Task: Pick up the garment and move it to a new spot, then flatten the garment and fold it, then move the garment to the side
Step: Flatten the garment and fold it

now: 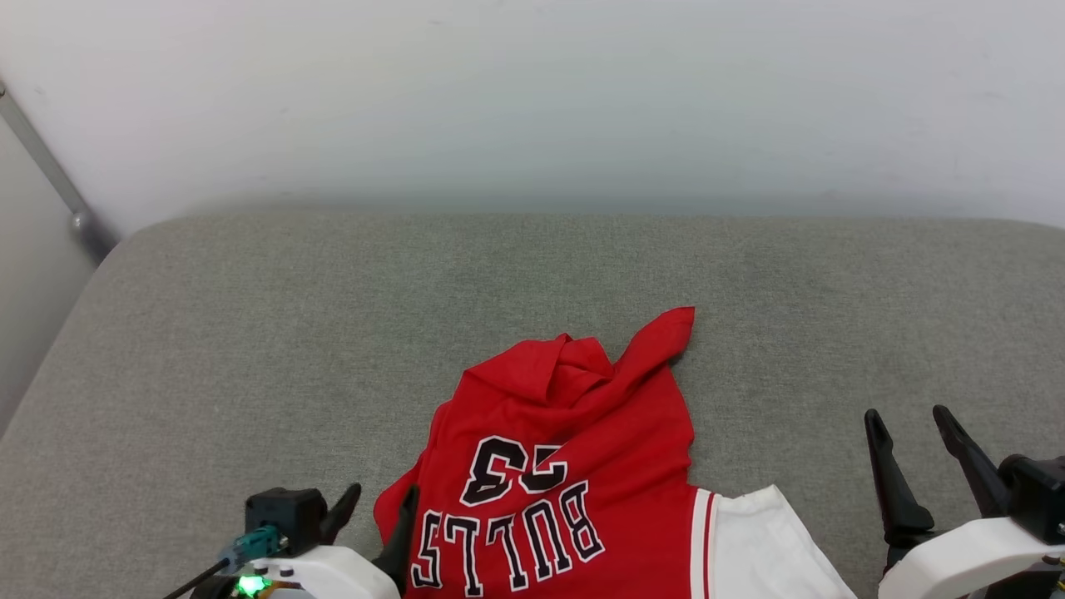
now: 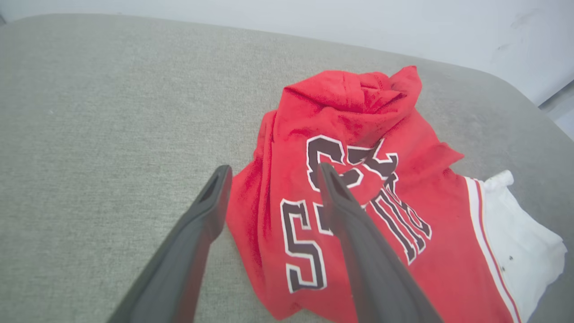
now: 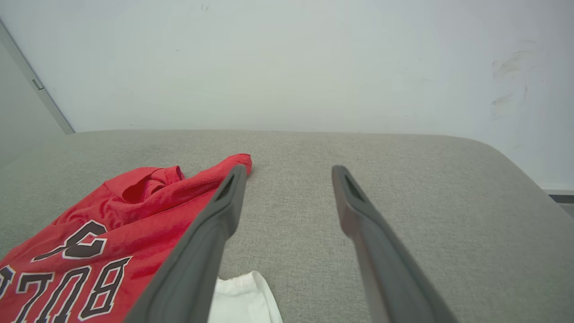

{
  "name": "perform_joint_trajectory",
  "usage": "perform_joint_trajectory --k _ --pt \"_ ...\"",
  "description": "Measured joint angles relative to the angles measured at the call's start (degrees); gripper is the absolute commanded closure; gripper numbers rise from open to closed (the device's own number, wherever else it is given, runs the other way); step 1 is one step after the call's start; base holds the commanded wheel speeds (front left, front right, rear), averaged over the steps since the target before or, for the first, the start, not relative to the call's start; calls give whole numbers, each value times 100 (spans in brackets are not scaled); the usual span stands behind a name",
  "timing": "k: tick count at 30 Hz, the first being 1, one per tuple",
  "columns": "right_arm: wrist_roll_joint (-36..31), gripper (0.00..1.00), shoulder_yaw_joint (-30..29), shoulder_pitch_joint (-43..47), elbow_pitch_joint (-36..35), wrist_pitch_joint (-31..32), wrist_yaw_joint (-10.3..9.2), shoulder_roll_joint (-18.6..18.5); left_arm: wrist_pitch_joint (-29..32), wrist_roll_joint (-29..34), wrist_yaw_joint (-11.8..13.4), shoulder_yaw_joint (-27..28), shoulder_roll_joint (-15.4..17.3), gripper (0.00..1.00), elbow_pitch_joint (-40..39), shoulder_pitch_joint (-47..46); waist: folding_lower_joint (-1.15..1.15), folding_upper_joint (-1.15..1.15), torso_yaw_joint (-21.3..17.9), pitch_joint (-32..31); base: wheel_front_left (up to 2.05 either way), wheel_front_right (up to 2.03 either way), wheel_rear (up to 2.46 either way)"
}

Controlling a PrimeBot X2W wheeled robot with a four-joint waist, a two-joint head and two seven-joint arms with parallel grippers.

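Note:
The garment (image 1: 574, 449), a red jersey with black-and-white "BULLS 23" lettering and a white sleeve (image 1: 761, 541), lies crumpled on the grey cushion (image 1: 333, 333) near its front edge. Its far end is bunched and folded over. My left gripper (image 1: 383, 507) stands open at the garment's left edge, one finger over the cushion and one over the red cloth (image 2: 358, 134), holding nothing. My right gripper (image 1: 911, 433) is open over bare cushion, to the right of the white sleeve. In the right wrist view the garment (image 3: 112, 224) lies left of the right gripper (image 3: 289, 172).
A pale wall (image 1: 532, 100) rises behind the cushion. A grey metal bar (image 1: 50, 175) slants down the wall at the far left. The cushion's rounded left edge (image 1: 50, 349) drops away; wide bare cushion lies beyond and beside the garment.

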Motion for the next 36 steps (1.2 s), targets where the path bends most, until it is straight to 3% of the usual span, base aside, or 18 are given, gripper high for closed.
perform_joint_trajectory --k 4,9,17,30,33,36 --pt "1 0 -4 18 -21 21 0 0 -595 93 45 254 -41 0 7 -55 0 0 12 -67 0 0 0" --pt "2 0 -37 73 -53 54 0 -1 -583 -37 -14 410 58 0 237 -69 0 0 40 -126 0 0 0" --pt "3 0 25 127 -68 116 0 0 694 -316 -570 1 368 0 915 -635 0 0 58 -49 0 0 0" --pt "47 0 109 -76 22 16 0 0 2480 -628 -1360 -653 345 0 2159 -1695 0 0 -210 547 0 0 0" --pt "52 0 105 -120 89 -20 0 0 2705 -666 -1438 -731 346 100 2262 -1817 0 0 -282 612 0 0 0" --pt "64 0 104 -144 153 -41 0 0 2542 -602 -1401 -724 342 100 2279 -1820 0 0 -320 606 0 0 0"
